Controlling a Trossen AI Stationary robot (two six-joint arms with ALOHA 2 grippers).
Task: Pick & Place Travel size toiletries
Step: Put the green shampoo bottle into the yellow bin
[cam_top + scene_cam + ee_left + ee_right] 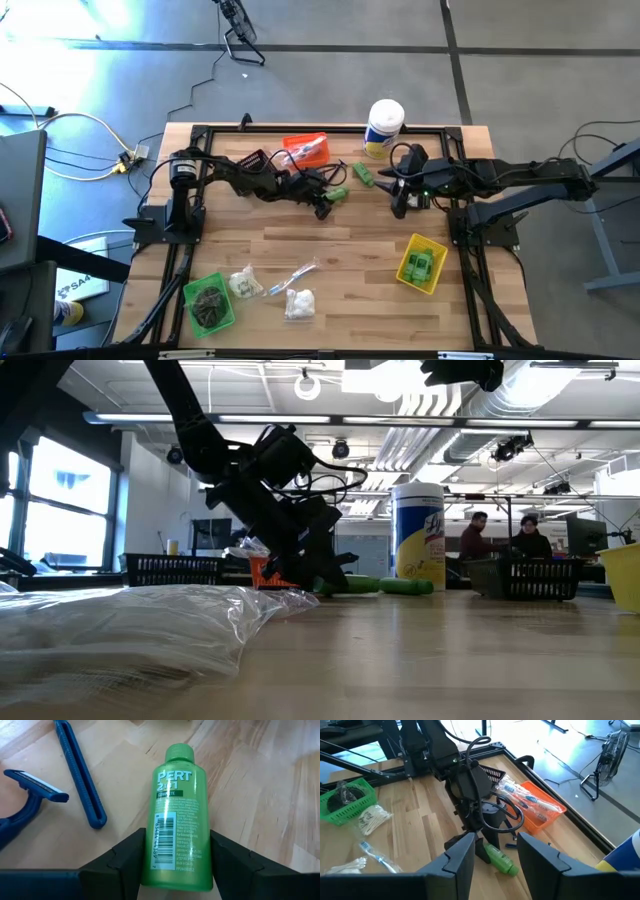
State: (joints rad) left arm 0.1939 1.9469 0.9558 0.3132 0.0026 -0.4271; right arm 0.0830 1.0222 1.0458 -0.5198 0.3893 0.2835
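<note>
Left gripper: I have the left gripper (326,205) just past table centre, toward 12 o'clock — its fingers (129,856) are spread around the lower half of a green Pert bottle (177,815), one on each side; I cannot tell whether they touch it.
Green Pert bottle: lying flat on the wood, cap pointing away from my wrist camera; from above it shows at (336,194), just at the gripper tip.
Blue razors: two blue razors (80,775) lie on the table beside the bottle, apart from it.
Right gripper: I hold the right gripper (400,205) at about 2 o'clock of centre, jaws spread and holding nothing, facing the left arm.
Second green bottle: another one (364,174) lies between the two arms, near the white wipes canister (383,126) at 12 o'clock.
Orange bin: at 11 o'clock (305,149), packets inside.
Yellow bin: at 4 o'clock (422,264), green item inside.
Green bin: at 7 o'clock (209,303), with a dark bundle.
Loose items: cotton swab bags (298,303) and a wrapped toothbrush (290,280) — near 6 o'clock.
</note>
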